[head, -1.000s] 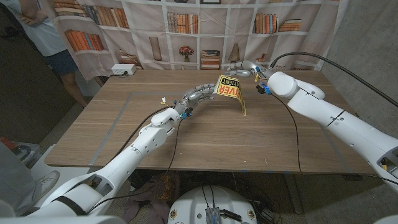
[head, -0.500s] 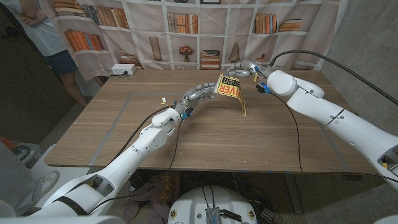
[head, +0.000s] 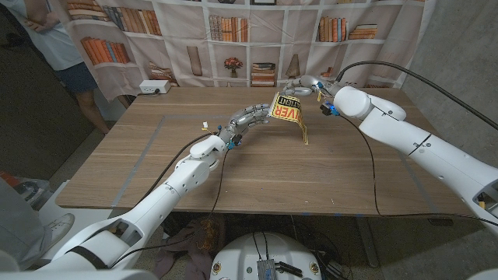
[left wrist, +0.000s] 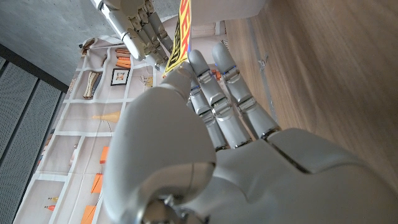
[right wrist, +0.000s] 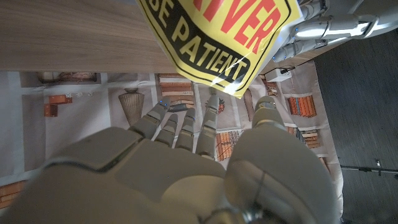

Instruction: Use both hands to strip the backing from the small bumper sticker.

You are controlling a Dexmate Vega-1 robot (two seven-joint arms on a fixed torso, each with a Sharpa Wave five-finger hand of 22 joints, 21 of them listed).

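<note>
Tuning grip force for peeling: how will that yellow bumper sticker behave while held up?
Likely floppy: the sticker curls, a strip trailing to the table. Probably very light, hanging from the left hand. Its glossy face may slip.

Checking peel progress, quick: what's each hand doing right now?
Left hand: holding the bumper sticker by its edge.
Right hand: open, not holding the sticker.

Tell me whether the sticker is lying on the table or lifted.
Lifted: the left hand holds the sticker above the table.
</note>
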